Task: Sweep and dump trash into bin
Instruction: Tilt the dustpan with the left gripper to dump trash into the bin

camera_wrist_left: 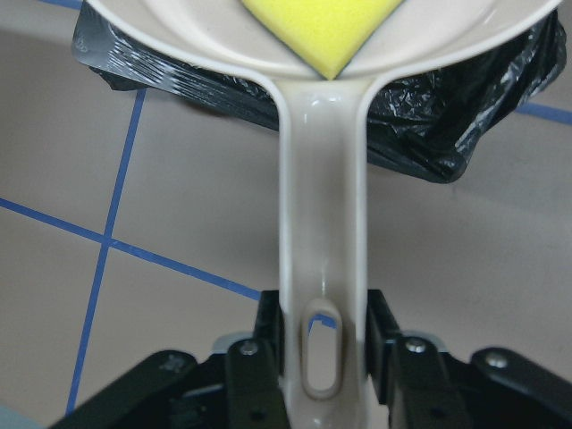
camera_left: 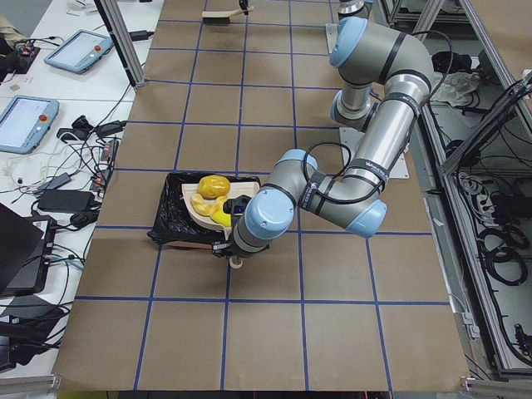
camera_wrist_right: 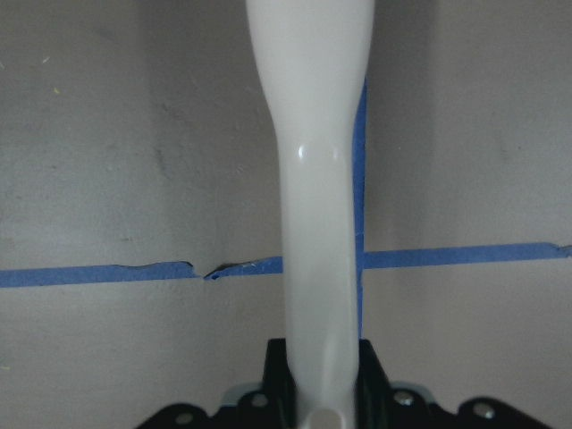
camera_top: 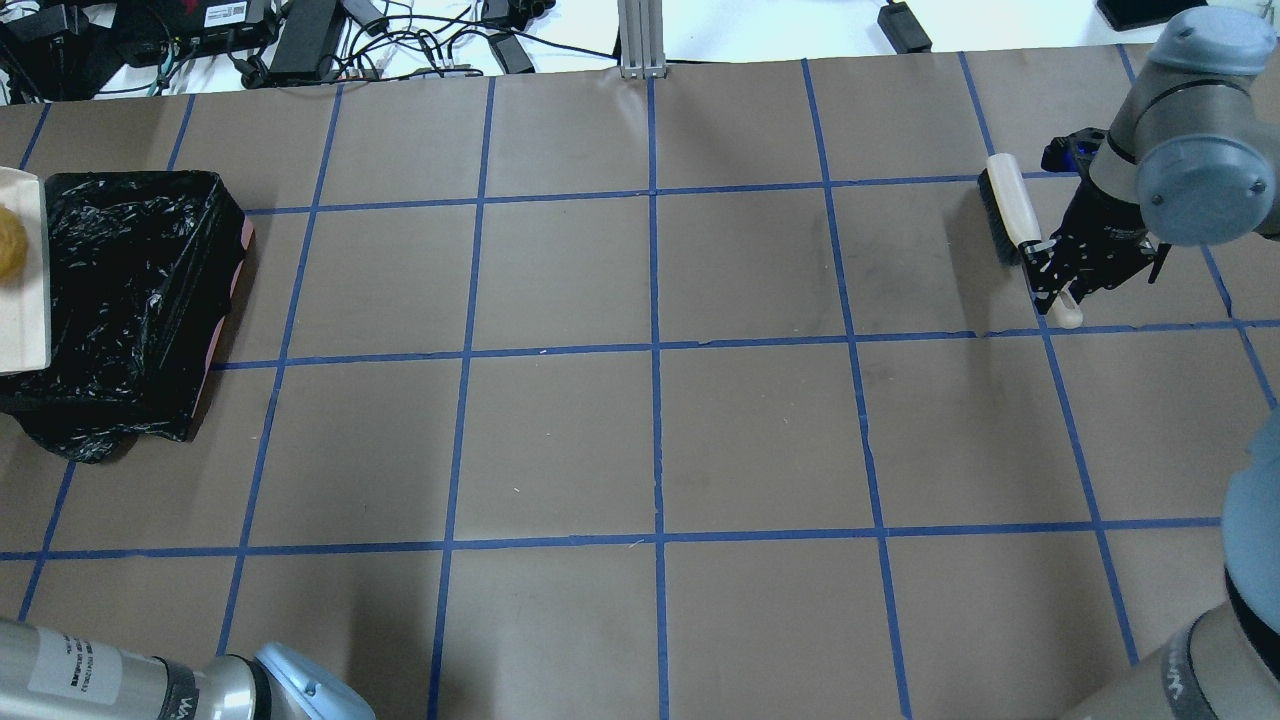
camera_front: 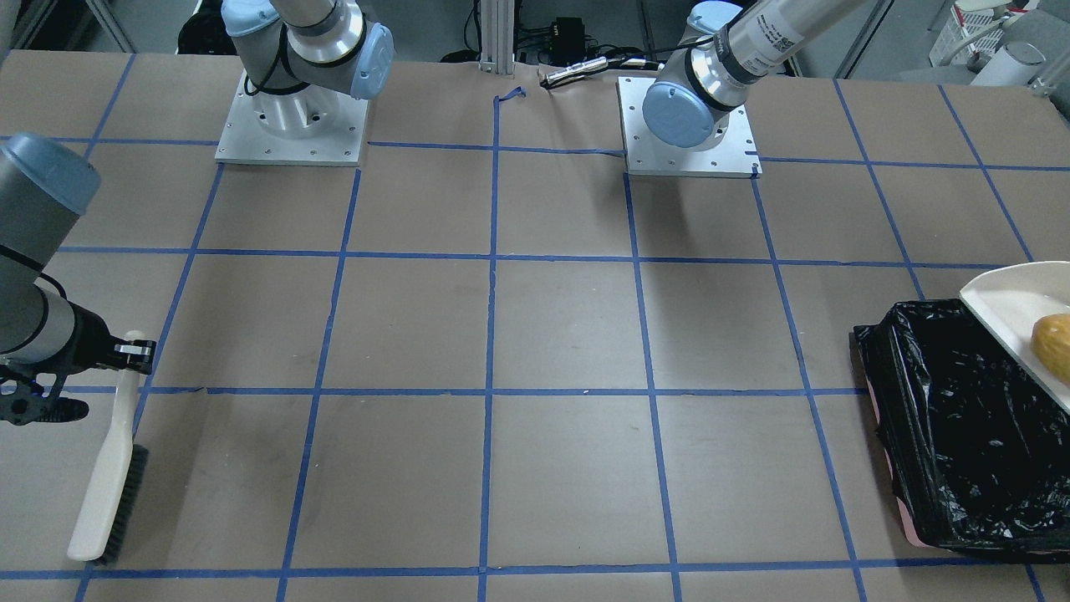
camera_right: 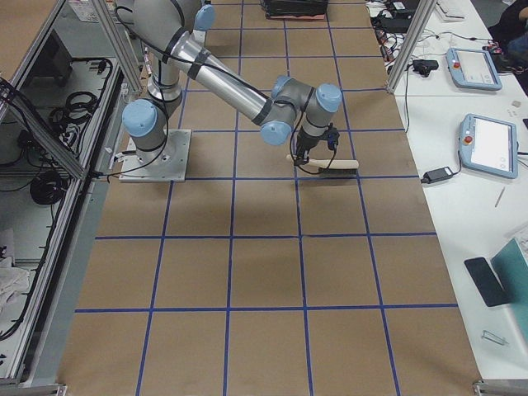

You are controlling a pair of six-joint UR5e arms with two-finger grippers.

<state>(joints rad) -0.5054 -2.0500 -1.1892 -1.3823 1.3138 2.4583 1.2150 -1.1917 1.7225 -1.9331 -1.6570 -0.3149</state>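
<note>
My left gripper (camera_wrist_left: 323,332) is shut on the handle of the beige dustpan (camera_wrist_left: 322,179), which hangs over the black-lined bin (camera_front: 961,451), also seen from overhead (camera_top: 130,300). The pan (camera_front: 1003,305) holds the golden-brown lump (camera_front: 1053,347) and the yellow sponge wedge (camera_wrist_left: 322,36). My right gripper (camera_top: 1055,275) is shut on the handle of the beige brush (camera_top: 1015,210), whose dark bristles hang above the table (camera_front: 104,485).
The brown table is marked by a grid of blue tape (camera_top: 655,345). The two arm bases (camera_front: 292,125) stand at the robot's edge. Cables and power bricks (camera_top: 300,40) lie beyond the far edge.
</note>
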